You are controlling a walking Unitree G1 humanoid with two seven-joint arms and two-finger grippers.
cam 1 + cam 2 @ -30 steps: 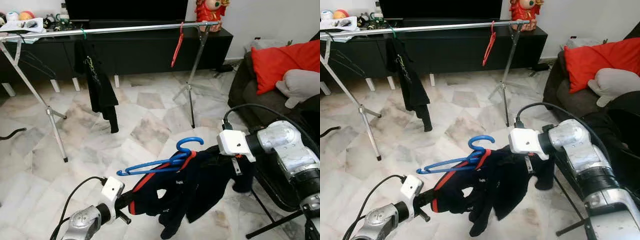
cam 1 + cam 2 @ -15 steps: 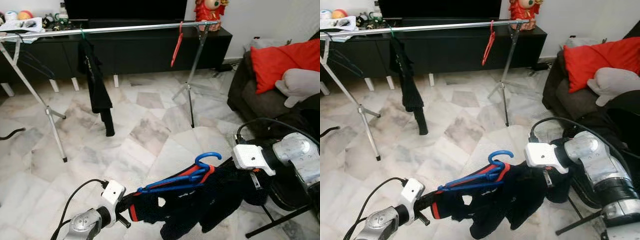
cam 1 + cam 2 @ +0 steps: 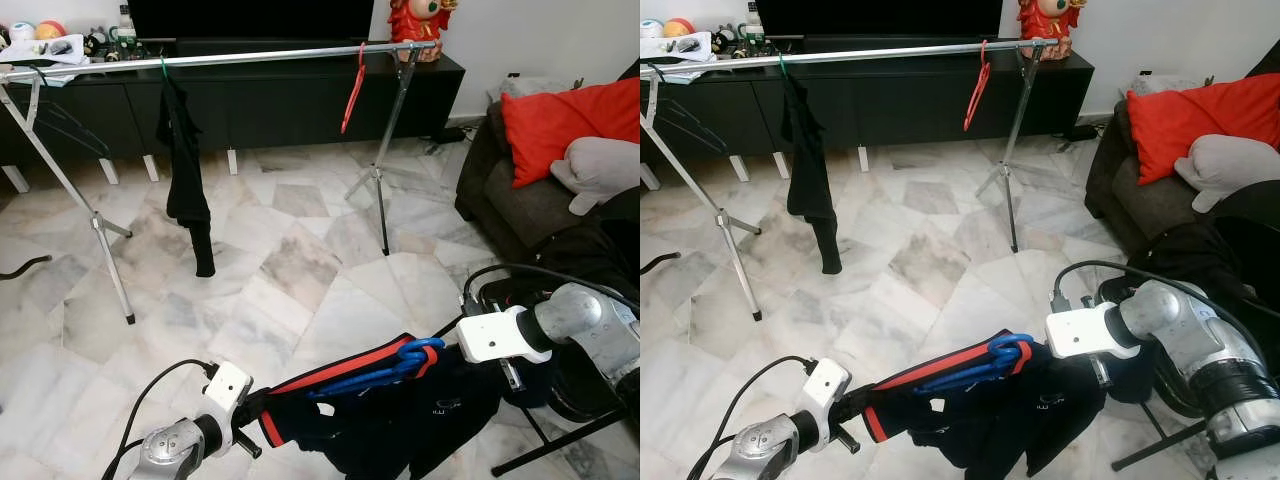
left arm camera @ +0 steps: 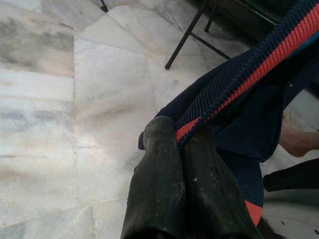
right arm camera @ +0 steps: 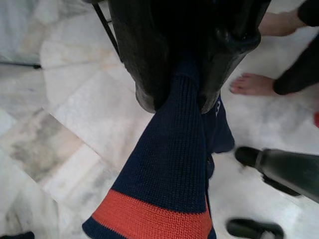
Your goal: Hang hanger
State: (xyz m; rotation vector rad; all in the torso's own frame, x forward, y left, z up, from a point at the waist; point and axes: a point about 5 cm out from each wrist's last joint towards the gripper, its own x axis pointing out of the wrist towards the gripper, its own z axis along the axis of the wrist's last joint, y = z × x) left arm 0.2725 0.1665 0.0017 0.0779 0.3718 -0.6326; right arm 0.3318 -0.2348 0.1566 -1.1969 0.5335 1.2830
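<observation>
so your navy garment [image 3: 400, 420] with the red trim is stretched low between both grippers, and the blue hanger [image 3: 385, 368] lies along its upper edge, hook end just beside the right wrist. your left gripper [image 4: 182, 144] has its 2 fingers pressed together on the red-striped hem; you can see the ribbed edge coming straight out from between the tips. your right gripper [image 5: 187, 84] pinches the other end of the knit cloth, the navy rib with its red band running out between its fingers. the hanger itself sits between the 2 grippers, touching the cloth; you cannot tell whether either gripper touches it.

compared with 1 second ago, you have the whole bundle lower and flatter: the hanger's hook stood up clear above the cloth then, and now it lies tipped over near the red collar. the right arm has dropped closer to the floor.

across the marble floor [image 3: 290, 260], the drying rail [image 3: 230, 58] carries a dark garment [image 3: 185, 165] and a red hanger [image 3: 352, 90], well apart from your grippers. the hanging dark garment looks narrower than before.
</observation>
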